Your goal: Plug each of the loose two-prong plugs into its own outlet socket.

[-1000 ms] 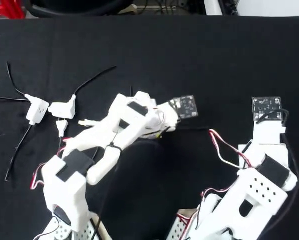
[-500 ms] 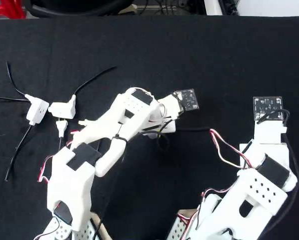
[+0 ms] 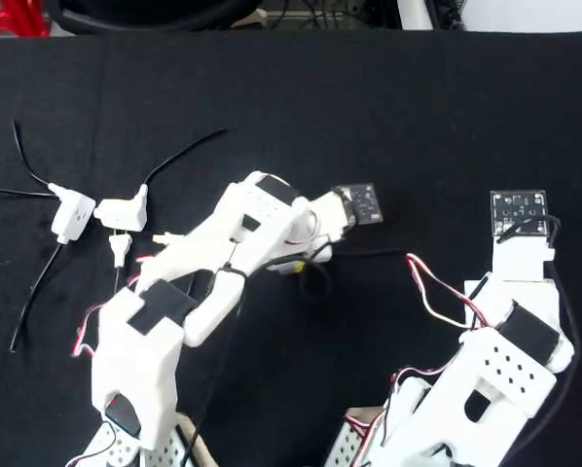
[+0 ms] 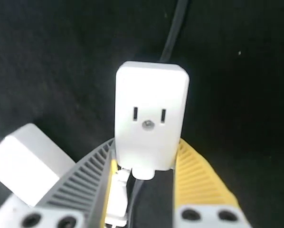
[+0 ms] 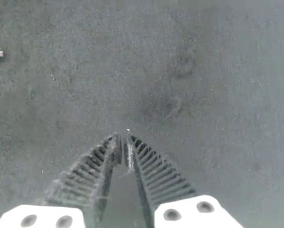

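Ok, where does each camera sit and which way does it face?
High view: fixed overhead, looking down on the black table; left arm and right arm show.
Left wrist view: on that wrist, looking along the left gripper, shut on a white outlet socket.
Right wrist view: on that wrist, looking past the shut right gripper at the table.
Shared: all show the table.

I see smooth white plastic on the socket [image 4: 151, 116], ribbed matt plastic on the fingers [image 4: 199, 175], and matt black cloth, faintly fuzzy, covering the desk [image 3: 418, 107].
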Controlling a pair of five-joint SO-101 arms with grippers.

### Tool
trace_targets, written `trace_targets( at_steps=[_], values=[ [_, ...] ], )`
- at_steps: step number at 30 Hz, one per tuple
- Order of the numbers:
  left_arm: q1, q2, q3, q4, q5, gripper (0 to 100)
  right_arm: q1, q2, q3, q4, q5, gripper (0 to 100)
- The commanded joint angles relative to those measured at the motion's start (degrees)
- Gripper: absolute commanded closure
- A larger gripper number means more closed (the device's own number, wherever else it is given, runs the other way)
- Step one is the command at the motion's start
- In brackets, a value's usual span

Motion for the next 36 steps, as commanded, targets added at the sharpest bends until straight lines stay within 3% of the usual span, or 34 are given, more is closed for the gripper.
trace_targets(
  at_steps=[1,9,14,17,28,30,34,36],
  values=[
    [-0.9,-9.7,8.1,1.6,0.2,97,-0.4,-1.0,-0.9,-1.1,0.0,98.5],
    [-5.0,-47.3,35.3,-2.3,0.2,97,-0.8,-0.7,-1.5,-0.6,0.0,98.5],
    [-13.1,-64.0,43.6,5.5,-3.6,97,-5.0,-0.7,-4.1,3.7,0.0,98.5],
    [-16.2,-70.1,48.2,9.8,-7.6,97,-10.8,-0.6,-5.9,6.3,0.0,98.5],
    [-17.0,-90.2,71.0,9.8,-7.5,97,-38.6,-0.5,-6.6,12.8,-0.5,98.5],
    [-17.4,-93.7,73.3,10.3,-7.4,91,-40.7,-0.5,-6.6,12.8,-1.4,98.5],
    [-17.4,-100.1,75.9,10.3,-4.7,67,-41.8,-0.4,-8.1,13.1,-3.0,98.5],
    [-17.4,-103.2,75.4,10.3,-2.8,66,-41.8,0.5,-9.2,13.1,-3.4,98.5]
  ],
)
